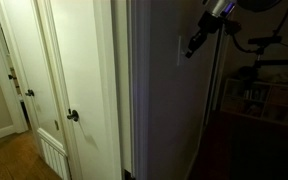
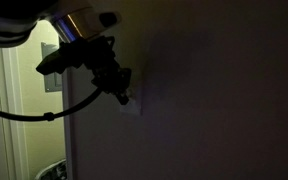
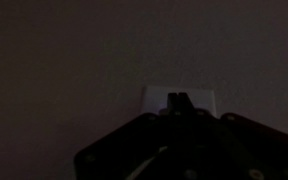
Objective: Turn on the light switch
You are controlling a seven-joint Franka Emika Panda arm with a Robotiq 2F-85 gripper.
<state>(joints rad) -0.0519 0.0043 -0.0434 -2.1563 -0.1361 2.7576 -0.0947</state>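
The scene is dim. The light switch is a pale wall plate, seen in both exterior views (image 1: 181, 50) (image 2: 134, 104) and in the wrist view (image 3: 206, 98). My gripper (image 1: 192, 46) (image 2: 123, 95) reaches from above and its tip is at the plate. In the wrist view the fingers (image 3: 179, 98) form one narrow dark tip pressed together over the middle of the plate, so the gripper looks shut and holds nothing. The rocker is hidden behind the fingertips.
A white door with a dark round knob (image 1: 73, 116) stands next to the wall, with a lit hallway (image 1: 9, 90) beyond. Shelves and dark clutter (image 1: 259, 90) stand on the other side. A grey panel (image 2: 51, 68) shows behind the arm's cable.
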